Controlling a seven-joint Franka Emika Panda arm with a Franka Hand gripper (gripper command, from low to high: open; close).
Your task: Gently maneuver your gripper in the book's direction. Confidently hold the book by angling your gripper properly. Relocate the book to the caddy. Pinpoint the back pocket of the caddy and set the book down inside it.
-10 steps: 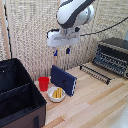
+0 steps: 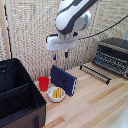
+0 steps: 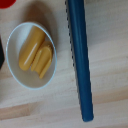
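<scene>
Exterior view: our gripper (image 2: pixel 60 56) hangs spread above the upright book (image 2: pixel 63 80); stiff and thin, we'd pinch its top edge.

Soft, even indoor light with faint shadows; both views are low-resolution and blurry.

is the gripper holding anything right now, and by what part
Nothing is held. The gripper hangs open above the book, which stands on its edge on the table, untouched.
</scene>
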